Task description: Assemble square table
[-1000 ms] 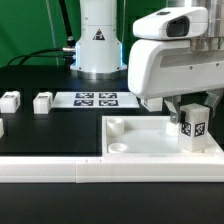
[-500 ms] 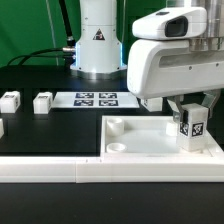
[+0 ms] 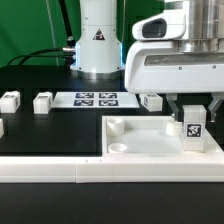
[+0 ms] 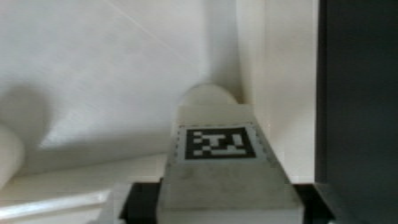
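Observation:
The white square tabletop slab (image 3: 140,140) lies at the front on the exterior view's right, with a round corner socket (image 3: 117,127) showing. My gripper (image 3: 191,118) is shut on a white tagged leg (image 3: 192,129) and holds it upright over the slab's right part. In the wrist view the leg (image 4: 221,150) sits between my dark fingers (image 4: 150,200), its tag facing the camera, above the slab's white surface (image 4: 107,70). Two more legs (image 3: 10,101) (image 3: 42,102) lie on the exterior view's left, and another leg (image 3: 151,101) sits behind the slab.
The marker board (image 3: 95,99) lies flat in front of the robot base (image 3: 97,40). A long white border wall (image 3: 100,173) runs along the front edge. Part of another white piece (image 3: 2,128) shows at the left edge.
My gripper has turned with the leg, in place over the slab. The other parts have not moved.

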